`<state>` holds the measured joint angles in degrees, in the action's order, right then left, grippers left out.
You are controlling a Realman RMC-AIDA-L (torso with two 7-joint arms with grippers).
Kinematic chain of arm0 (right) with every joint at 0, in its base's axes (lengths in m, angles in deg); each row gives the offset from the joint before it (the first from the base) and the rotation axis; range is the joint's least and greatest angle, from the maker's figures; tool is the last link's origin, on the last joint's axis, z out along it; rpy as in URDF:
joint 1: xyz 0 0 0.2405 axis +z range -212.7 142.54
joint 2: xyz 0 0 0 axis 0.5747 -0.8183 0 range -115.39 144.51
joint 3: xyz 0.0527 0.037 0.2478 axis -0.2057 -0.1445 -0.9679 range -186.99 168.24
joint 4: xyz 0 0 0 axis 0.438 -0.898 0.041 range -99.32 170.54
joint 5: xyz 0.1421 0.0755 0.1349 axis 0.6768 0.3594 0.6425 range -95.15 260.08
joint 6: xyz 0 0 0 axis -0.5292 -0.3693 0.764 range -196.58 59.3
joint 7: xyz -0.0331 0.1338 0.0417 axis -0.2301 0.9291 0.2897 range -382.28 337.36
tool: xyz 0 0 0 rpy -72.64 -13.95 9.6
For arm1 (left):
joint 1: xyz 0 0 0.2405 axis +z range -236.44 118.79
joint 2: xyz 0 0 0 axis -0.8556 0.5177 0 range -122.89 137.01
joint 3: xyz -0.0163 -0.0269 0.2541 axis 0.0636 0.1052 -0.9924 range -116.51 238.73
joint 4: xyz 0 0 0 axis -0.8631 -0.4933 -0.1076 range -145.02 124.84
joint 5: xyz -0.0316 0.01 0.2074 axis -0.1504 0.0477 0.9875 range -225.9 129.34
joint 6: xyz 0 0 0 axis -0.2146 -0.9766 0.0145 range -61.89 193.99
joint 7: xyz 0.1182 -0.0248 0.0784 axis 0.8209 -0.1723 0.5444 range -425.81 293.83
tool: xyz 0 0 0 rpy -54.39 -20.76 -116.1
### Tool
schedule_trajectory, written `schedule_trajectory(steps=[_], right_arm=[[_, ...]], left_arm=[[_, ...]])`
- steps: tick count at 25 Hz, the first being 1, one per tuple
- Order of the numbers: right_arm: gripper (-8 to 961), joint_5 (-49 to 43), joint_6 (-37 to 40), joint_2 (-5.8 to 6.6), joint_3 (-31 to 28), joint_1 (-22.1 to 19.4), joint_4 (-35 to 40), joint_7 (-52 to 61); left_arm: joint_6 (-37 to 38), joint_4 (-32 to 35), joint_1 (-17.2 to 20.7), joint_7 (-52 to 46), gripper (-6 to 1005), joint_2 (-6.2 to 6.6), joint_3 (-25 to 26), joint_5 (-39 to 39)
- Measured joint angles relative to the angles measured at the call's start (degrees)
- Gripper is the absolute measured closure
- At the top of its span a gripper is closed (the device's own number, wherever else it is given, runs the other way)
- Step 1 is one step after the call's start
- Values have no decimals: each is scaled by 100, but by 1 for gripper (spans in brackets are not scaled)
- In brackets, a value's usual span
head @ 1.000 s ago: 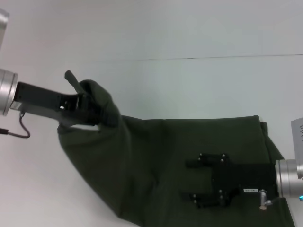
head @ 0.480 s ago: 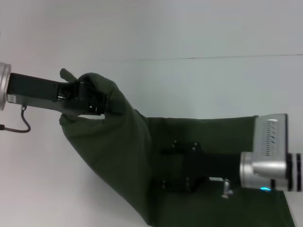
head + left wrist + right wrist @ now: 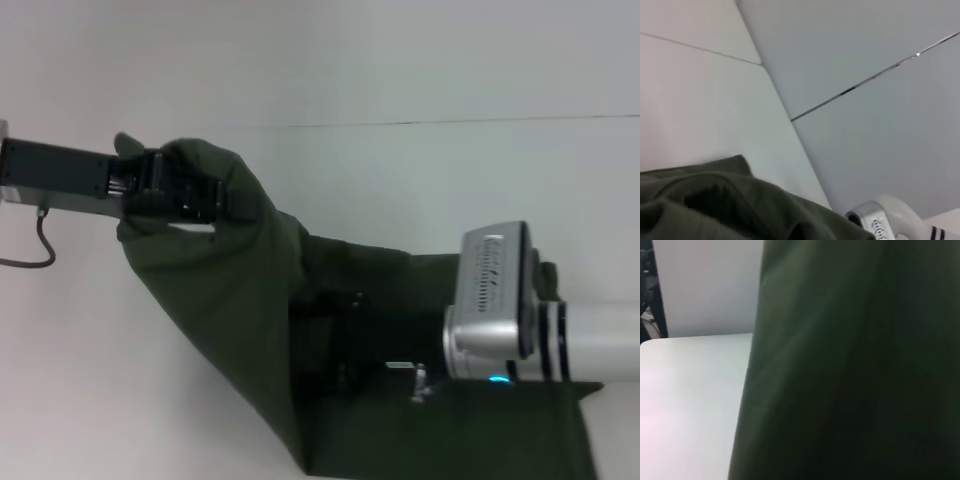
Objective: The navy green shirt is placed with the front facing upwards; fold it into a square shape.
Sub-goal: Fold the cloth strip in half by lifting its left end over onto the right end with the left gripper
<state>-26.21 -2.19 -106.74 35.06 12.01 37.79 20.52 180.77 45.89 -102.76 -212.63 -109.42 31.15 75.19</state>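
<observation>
The navy green shirt [image 3: 250, 300] is held aloft above a pale tabletop [image 3: 90, 400], its edge clamped by the left gripper [image 3: 190, 195]; a grey wall [image 3: 400, 60] stands behind. The right gripper [image 3: 335, 345] reaches beneath the draped cloth, jaw state indiscernible.

Left gripper [image 3: 185, 190] here is a boxy matte-black unit, and a thin dark cable [image 3: 35, 245] loops down beneath its body. Over by the white table [image 3: 80, 380], the right gripper [image 3: 330, 345] is black as well, with small screw heads dotting its casing. Behind it sits a silver metal cuff [image 3: 490, 310] with a ribbed grille on its face, a tiny cyan light glowing at its lower edge, then black bands and a smooth white forearm tube [image 3: 605, 340].
</observation>
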Motion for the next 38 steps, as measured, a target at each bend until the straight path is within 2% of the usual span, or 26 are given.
schedule_trajectory(steps=[6,10,15,19,25,31,37,38], right_arm=[[94,14,-80,-25,-272,416,-414,-363],[94,12,-94,-34,-531,580,-638,-663],[93,-20,-116,-33,-755,699,-819,-926],[93,-23,-181,-5,-795,612,-849,-958],[93,1,-147,38,-877,111,-612,-959],[93,13,22,92,-1778,-673,-222,-1021],[93,16,194,109,-2968,-1339,-17,-1202],[93,15,208,110,-3101,-1406,-16,-1243]], left_arm=[[135,0,37,28,944,90,24,-321],[218,-17,94,32,944,161,26,-627],[216,-44,179,77,943,184,-2,-732],[69,-254,243,222,943,158,-90,-691],[-219,-819,251,471,942,140,-357,-694],[-444,-969,212,614,942,-55,-538,-723],[-859,-1019,192,722,941,-383,-1068,-729],[-984,-1048,191,747,941,-468,-1219,-725]])
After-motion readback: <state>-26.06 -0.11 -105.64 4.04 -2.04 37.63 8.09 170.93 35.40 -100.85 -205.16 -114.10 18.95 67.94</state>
